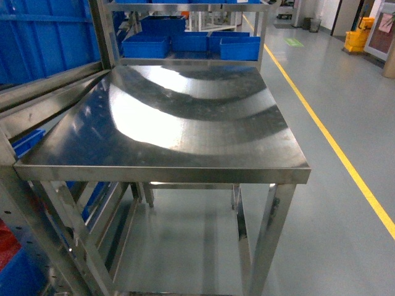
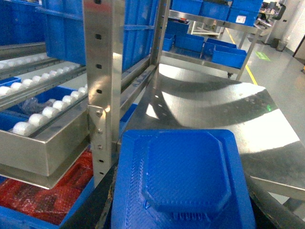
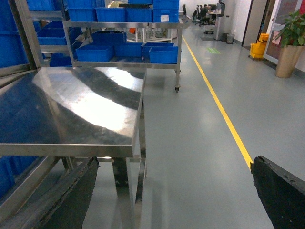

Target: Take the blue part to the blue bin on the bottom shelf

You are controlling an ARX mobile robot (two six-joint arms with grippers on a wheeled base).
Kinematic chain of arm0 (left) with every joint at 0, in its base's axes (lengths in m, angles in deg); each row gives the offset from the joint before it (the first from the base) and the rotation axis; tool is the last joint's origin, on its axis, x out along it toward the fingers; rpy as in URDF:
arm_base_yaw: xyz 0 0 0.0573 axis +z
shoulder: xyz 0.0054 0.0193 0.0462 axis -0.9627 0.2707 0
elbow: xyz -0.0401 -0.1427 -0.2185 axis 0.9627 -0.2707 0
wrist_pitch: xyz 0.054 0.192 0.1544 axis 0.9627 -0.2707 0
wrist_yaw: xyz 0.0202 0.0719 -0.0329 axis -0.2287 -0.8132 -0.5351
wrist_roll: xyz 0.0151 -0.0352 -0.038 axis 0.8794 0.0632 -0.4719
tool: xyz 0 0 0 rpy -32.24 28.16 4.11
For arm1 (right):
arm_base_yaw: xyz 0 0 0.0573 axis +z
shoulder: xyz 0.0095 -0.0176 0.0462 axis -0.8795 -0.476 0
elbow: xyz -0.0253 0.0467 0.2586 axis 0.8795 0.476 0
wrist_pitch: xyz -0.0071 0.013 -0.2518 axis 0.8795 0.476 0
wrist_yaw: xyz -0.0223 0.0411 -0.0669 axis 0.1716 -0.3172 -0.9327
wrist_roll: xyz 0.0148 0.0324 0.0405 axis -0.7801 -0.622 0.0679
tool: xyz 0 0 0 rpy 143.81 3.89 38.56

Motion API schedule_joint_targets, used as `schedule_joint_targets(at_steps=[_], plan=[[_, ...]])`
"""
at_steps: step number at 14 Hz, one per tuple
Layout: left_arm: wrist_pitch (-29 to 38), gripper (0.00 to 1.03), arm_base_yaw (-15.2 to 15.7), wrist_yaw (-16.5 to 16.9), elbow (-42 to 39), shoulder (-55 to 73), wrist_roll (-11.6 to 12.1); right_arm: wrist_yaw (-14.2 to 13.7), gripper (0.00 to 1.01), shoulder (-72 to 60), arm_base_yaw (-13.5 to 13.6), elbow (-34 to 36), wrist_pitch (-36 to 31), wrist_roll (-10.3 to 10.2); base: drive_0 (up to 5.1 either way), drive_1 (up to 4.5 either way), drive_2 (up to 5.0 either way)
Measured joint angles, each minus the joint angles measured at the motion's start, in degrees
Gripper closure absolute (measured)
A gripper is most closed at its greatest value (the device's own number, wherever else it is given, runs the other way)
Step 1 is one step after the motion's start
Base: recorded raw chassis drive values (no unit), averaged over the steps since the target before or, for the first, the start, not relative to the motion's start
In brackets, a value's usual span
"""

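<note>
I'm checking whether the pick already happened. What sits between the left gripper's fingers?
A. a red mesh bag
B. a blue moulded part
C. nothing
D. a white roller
B: the left wrist view shows the blue part filling the foreground between the left gripper fingers, over the steel table.

My head view looks down on the steel table (image 1: 185,117); both my wrist views share it, facing forward.

Steel upright (image 2: 102,90) beside roller tracks (image 2: 35,107)
</note>
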Motion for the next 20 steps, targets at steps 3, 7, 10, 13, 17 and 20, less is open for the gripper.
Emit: schedule_joint_targets(at_steps=[3,7,10,13,17,20], plan=[[0.0,0.6,0.0,0.0,0.0,0.0,0.0,0.0,0.03,0.0,0.0,0.0,-0.1,0.0,-5.1,2.4,2.4],[0.1,0.6,0.0,0.0,0.0,-0.1,0.0,0.0,0.03,0.0,0.0,0.0,-0.2,0.0,-5.0,2.47,2.5],[0.2,0.6,0.0,0.0,0.0,-0.1,0.0,0.0,0.03,0.0,0.0,0.0,-0.1,0.0,-5.0,2.43,2.4],[0.0,0.6,0.0,0.0,0.0,0.0,0.0,0.0,0.03,0.0,0.0,0.0,0.0,0.0,-5.0,2.47,2.5],[-0.1,0.6,0.0,0.0,0.0,0.0,0.0,0.0,0.03,0.0,0.0,0.0,-0.1,0.0,-5.0,2.44,2.4],[-0.1,0.6,0.0,0.0,0.0,0.0,0.0,0.0,0.03,0.0,0.0,0.0,-0.1,0.0,-5.1,2.39,2.4]])
